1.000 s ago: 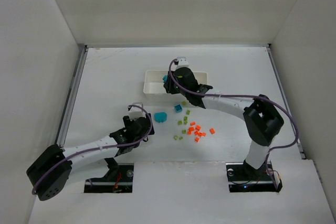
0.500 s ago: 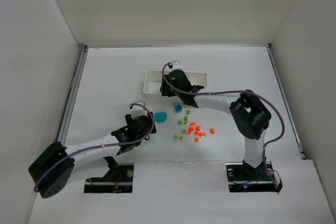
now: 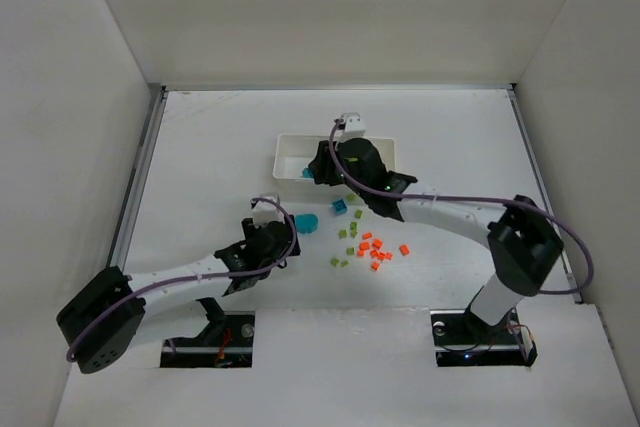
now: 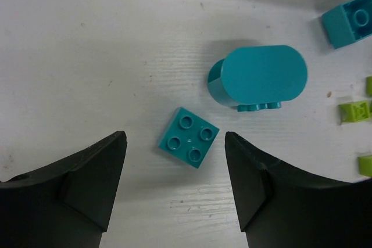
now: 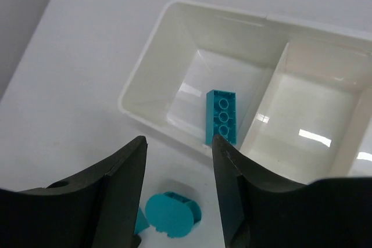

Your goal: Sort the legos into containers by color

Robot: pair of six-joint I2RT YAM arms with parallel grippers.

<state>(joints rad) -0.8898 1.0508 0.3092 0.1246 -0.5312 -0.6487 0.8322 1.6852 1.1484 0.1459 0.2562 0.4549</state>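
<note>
Only the wrist views show the left gripper's [image 4: 174, 164] parted fingers flanking a square teal brick [image 4: 189, 137] and the right gripper [image 5: 178, 143], also parted, over the tray's [image 5: 152, 74] long teal brick [image 5: 221, 116].

You are looking at a tray [image 3: 284, 158] sitting toward the far middle of the counter [image 3: 200, 147], with a long brick [image 5: 221, 117] lying in its left compartment, beside the divider. Nearer you, a rounded brick [image 4: 258, 78] is sitting left of the scattered small bricks [image 3: 377, 244], with a square brick [image 4: 188, 137] lying just beside it, apart.
</note>
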